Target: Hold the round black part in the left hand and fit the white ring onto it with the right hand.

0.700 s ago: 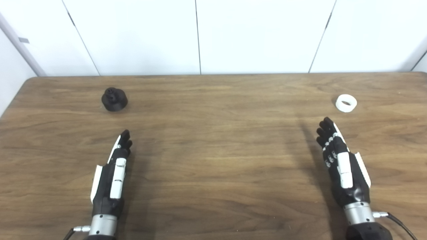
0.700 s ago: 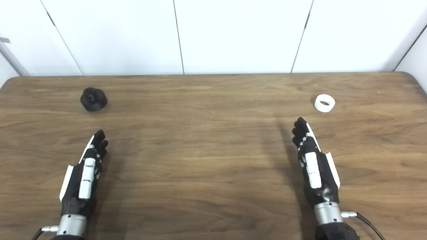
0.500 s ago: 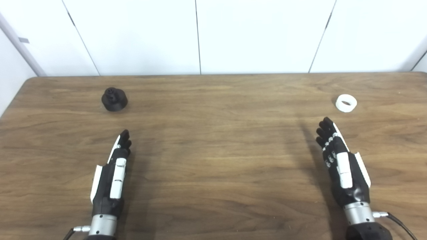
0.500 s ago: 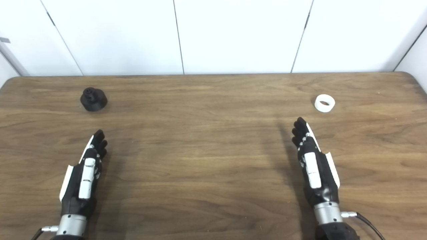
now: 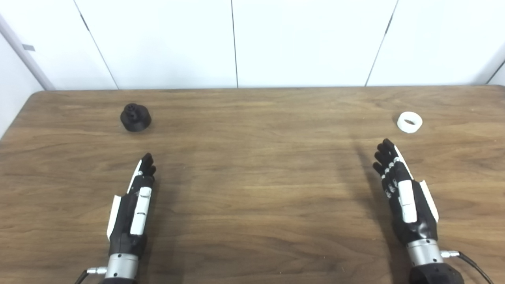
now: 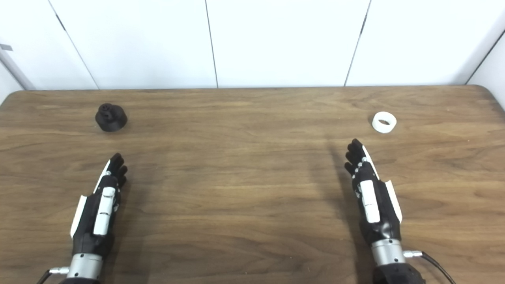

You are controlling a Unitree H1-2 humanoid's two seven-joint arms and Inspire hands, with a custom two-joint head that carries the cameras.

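Wooden desk [image 5: 252, 189]: left hand [image 5: 134, 205], right hand [image 5: 404, 197] empty, fingers straight and extended; black part [image 5: 135, 117] upright near far-left corner; white ring [image 5: 409, 122] flat, far right.

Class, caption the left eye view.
Open hands wait; black part and white ring lie untouched on table.

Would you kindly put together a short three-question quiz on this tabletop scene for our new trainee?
1. True or false: the left hand already holds the round black part.
2. Which item lies nearer the right hand? A) the round black part B) the white ring
3. Fill in: both parts rest on the wooden ____.

Key:
1. False; it holds nothing, its fingers extended, short of the part.
2. B; the ring lies just beyond that hand's fingers, untouched.
3. table.
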